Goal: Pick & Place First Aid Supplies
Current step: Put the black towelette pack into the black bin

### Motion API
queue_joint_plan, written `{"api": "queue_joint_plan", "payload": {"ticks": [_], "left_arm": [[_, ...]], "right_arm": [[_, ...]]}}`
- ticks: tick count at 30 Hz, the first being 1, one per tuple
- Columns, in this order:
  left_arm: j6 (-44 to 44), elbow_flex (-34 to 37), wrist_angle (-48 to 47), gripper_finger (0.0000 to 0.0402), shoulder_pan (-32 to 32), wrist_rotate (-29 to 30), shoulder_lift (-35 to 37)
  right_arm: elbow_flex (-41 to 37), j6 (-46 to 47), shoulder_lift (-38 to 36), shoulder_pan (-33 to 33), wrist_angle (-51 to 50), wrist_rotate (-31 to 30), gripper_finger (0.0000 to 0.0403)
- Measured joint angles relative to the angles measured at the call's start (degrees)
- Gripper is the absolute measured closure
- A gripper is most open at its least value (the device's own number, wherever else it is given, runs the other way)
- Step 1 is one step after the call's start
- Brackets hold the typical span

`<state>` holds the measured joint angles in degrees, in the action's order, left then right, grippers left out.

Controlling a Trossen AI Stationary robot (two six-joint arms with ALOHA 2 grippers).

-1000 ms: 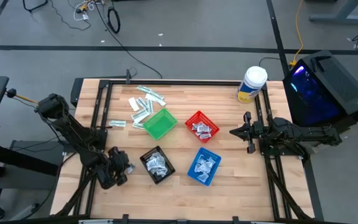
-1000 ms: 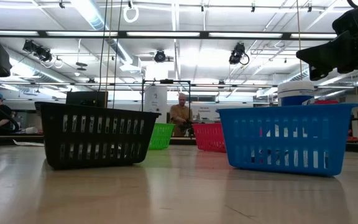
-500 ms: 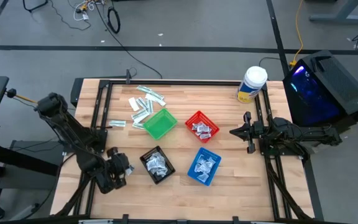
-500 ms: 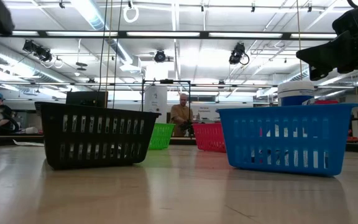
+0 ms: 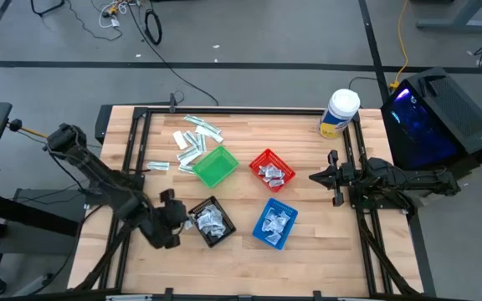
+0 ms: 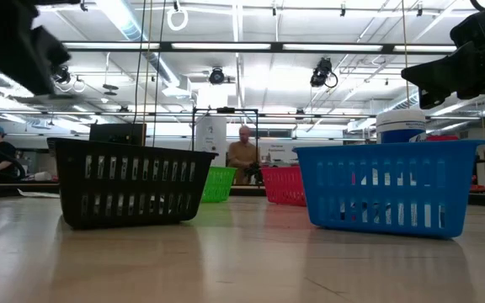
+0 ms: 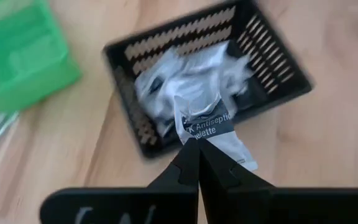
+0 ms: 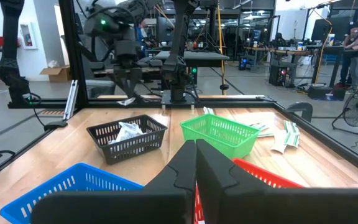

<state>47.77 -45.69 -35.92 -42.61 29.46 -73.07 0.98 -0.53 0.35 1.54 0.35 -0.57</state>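
Left gripper: fingers pinched shut on a flat white-and-blue antiseptic towelette sachet, held just beside the black slotted plastic basket of crumpled white sachets. Right gripper: fingers closed, holding nothing, parked at the wooden table's right side. Loose narrow pale-green strip packets: near the green basket.

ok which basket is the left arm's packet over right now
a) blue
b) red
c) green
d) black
d: the left wrist view shows the left fingers shut on a packet at the near rim of the black basket.
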Motion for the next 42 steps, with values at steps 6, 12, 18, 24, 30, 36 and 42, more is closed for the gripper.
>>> {"api": "queue_joint_plan", "payload": {"ticks": [6,12,18,24,30,36,42], "left_arm": [[-14.1,0.0,9.5,0.0398,5.7,-5.2,0.0],[-25.0,0.0,15.7,0.0399,10.7,-13.2,0.0],[-32.5,0.0,20.5,0.0396,14.1,-20.7,0.0],[-40.6,-0.1,23.2,0.0394,15.9,-24.0,-0.3],[-41.3,-0.1,24.7,0.0394,16.2,-25.5,-2.7],[-42.2,-0.1,25.3,0.0383,16.2,-26.1,-3.5],[-42.2,-0.1,25.2,0.0327,16.2,-26.7,-3.5]], "right_arm": [[0.0,0.0,0.0,0.0,0.0,0.0,0.039],[0.0,0.0,0.0,0.0,0.0,0.0,0.039],[0.0,0.0,0.0,0.0,0.0,0.0,0.039],[0.0,0.0,0.0,0.0,0.0,0.0,0.039],[0.0,0.0,0.0,0.0,0.0,0.0,0.039],[0.0,0.0,0.0,0.0,0.0,0.0,0.039],[0.0,0.0,0.0,0.0,0.0,0.0,0.039]]}}
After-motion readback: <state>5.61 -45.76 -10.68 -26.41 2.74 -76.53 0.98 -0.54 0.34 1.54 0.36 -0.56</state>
